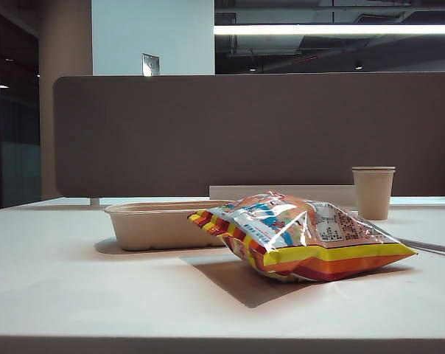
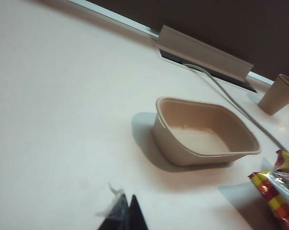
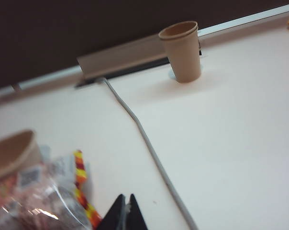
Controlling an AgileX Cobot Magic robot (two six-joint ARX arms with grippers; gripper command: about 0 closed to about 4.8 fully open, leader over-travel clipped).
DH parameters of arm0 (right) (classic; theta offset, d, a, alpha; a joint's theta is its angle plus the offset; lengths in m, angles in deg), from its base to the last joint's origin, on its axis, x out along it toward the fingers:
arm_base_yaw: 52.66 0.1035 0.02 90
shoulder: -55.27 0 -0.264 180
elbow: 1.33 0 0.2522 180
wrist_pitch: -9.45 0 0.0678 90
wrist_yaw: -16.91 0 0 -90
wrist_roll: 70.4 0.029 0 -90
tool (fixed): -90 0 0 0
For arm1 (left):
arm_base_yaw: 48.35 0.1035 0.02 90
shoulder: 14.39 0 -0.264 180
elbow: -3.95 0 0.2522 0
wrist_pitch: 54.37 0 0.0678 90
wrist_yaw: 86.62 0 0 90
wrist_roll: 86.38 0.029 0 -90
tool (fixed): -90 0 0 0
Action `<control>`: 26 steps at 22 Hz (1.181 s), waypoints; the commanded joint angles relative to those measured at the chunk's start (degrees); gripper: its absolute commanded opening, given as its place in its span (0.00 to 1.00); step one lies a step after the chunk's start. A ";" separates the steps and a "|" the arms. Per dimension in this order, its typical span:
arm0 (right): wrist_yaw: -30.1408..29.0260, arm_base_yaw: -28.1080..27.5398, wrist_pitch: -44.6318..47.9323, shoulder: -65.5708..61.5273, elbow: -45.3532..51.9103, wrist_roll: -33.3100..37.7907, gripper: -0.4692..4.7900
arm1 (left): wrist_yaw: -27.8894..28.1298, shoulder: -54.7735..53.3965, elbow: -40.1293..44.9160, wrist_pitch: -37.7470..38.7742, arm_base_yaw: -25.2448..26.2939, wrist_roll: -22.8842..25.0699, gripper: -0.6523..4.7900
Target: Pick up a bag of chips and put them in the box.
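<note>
The bag of chips (image 1: 303, 236), puffy orange foil with yellow and red striped edges, lies on the white table, its left end in front of the box (image 1: 160, 223). That box (image 2: 204, 132) is a shallow beige fibre tray with nothing in it. My left gripper (image 2: 126, 200) hangs shut and holds nothing, back from the box over bare table, with a corner of the bag (image 2: 278, 196) off to one side. My right gripper (image 3: 125, 197) is shut and holds nothing too, well above the table and back from the bag. Neither gripper appears in the exterior view.
A tall beige paper cup (image 1: 373, 192) stands at the back right, also seen as the cup (image 3: 182, 51) from the right wrist. A grey cable (image 3: 149, 148) runs across the table from a slot by the dark partition (image 1: 252, 133).
</note>
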 commanded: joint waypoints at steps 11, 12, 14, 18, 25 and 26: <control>3.06 0.07 -9.86 -9.60 -18.45 6.05 0.11 | -7.45 -0.02 -0.07 -0.63 0.00 -0.79 0.11; 2.95 0.09 -10.82 -12.50 -20.92 5.18 0.11 | -7.65 -0.02 -0.07 -0.63 0.00 -0.79 0.11; 0.22 0.11 -14.51 -21.49 -28.02 1.95 0.11 | -8.81 -0.02 -0.07 -0.66 0.00 -0.79 0.11; -11.30 0.28 -19.74 -40.44 -40.02 -2.43 0.11 | -8.85 -0.02 -0.07 -0.55 0.00 -0.79 0.11; -21.53 7.91 -28.61 -62.10 -53.02 -16.81 0.11 | -9.55 -0.02 -0.07 -0.31 0.00 -0.74 0.11; -21.51 9.05 -31.32 -64.17 -54.97 -19.26 0.11 | -9.77 -0.02 -0.07 -0.31 0.00 -0.76 0.11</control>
